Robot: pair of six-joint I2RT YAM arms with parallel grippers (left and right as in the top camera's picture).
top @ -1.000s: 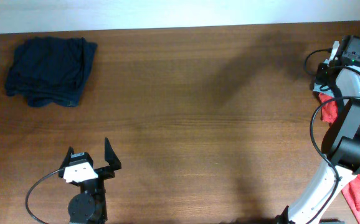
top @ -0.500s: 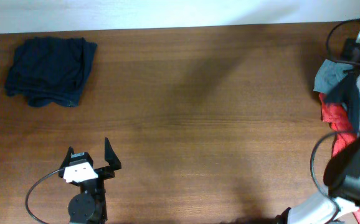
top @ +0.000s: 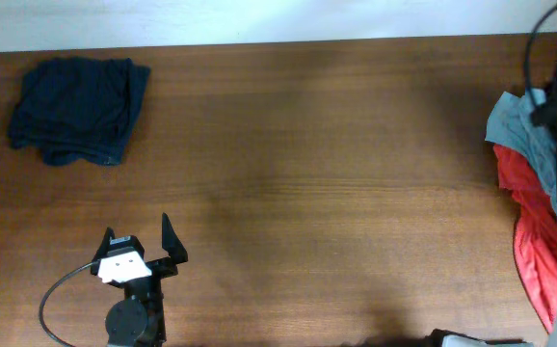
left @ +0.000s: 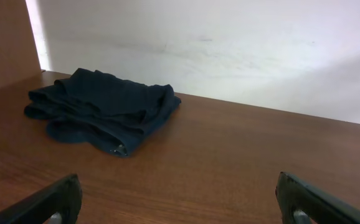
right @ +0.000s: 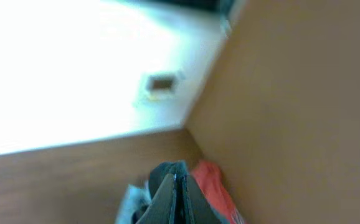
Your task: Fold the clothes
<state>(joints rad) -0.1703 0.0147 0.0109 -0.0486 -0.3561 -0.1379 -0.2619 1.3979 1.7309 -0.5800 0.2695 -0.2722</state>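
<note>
A navy garment lies crumpled at the far left of the table. Nearer the front edge, well apart from it, the left gripper has its jaws spread wide and holds nothing. At the right edge a grey-blue garment overlaps a red garment. The right gripper has its fingers pressed together high above them; the view is too blurred to tell whether they pinch cloth

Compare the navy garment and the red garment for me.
The navy garment lies bunched compactly at the far left corner; the red garment sprawls along the right edge. The navy garment lies alone; the red garment touches a grey-blue one. Both are soft cloth.
</note>
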